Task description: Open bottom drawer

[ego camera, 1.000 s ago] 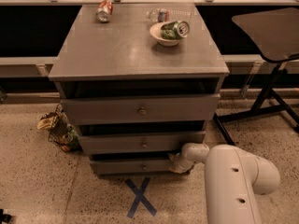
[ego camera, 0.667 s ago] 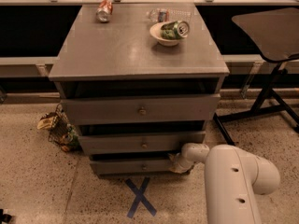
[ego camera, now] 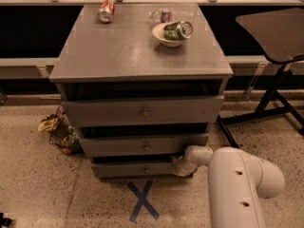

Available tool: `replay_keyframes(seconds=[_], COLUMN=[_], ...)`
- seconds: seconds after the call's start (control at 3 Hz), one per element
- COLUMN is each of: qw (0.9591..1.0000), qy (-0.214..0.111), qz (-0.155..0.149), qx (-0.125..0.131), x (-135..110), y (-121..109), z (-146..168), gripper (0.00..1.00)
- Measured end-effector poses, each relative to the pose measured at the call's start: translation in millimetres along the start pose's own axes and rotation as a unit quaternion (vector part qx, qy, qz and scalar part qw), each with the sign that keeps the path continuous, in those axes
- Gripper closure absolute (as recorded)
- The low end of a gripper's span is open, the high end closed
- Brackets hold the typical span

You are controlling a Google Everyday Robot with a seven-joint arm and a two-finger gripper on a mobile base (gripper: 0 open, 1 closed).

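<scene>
- Noted no visible shift over the last second: arm point(ego camera: 237, 184), pincer point(ego camera: 179, 167) and bottom drawer point(ego camera: 133, 169) sat as before.
- Found pincer low at the drawer's right end, against the front's edge, well right of the knob point(ego camera: 145, 169); could not tell whether open, closed or gripping.
- Found bottom drawer lowest in the cabinet point(ego camera: 142, 111), just above the floor, behind the blue X point(ego camera: 142, 201); looked barely out, if at all.
- Judged the pull stalled or not yet begun; task hardly advanced.
- Saw bowl point(ego camera: 159, 35) and can point(ego camera: 106, 11) unmoved on tabletop point(ego camera: 123, 51).
</scene>
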State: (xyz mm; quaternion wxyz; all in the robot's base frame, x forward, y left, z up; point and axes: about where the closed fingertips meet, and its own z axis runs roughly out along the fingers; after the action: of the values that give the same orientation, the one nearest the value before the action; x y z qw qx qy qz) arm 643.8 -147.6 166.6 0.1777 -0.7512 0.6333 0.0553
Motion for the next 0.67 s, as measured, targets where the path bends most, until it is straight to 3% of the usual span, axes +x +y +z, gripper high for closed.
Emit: replay_keyframes(seconds=[0.67], qw=[1.0000], qy=[0.000], qz=[0.000], qx=[0.000], x=[0.0], y=[0.1], z=[0.0], gripper=[1.00])
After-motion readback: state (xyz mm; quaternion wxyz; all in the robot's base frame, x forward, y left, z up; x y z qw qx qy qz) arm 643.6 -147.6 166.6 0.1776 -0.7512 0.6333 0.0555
